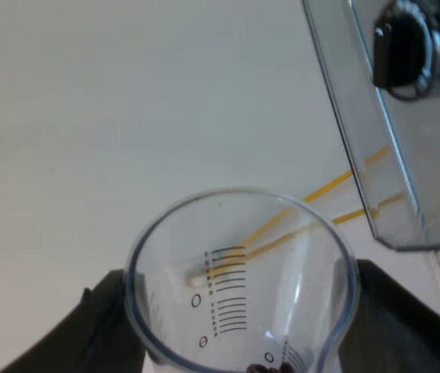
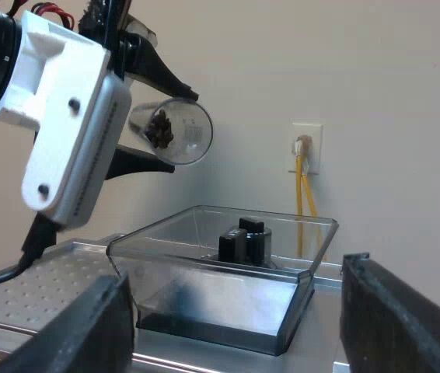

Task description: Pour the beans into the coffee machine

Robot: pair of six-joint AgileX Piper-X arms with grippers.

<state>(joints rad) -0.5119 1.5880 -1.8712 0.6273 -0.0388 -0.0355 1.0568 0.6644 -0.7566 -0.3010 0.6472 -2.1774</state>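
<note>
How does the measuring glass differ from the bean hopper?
The measuring glass is round; the bean hopper is rectangular. The glass hangs tipped in the left end effector; the hopper sits level on the espresso machine. The glass holds beans; the hopper, a black knob. Both are transparent.

Plain pale wall [image 2: 391, 85]; white socket plate [image 2: 307, 146] on it; yellow cables [image 2: 309, 198] hanging down.
</note>
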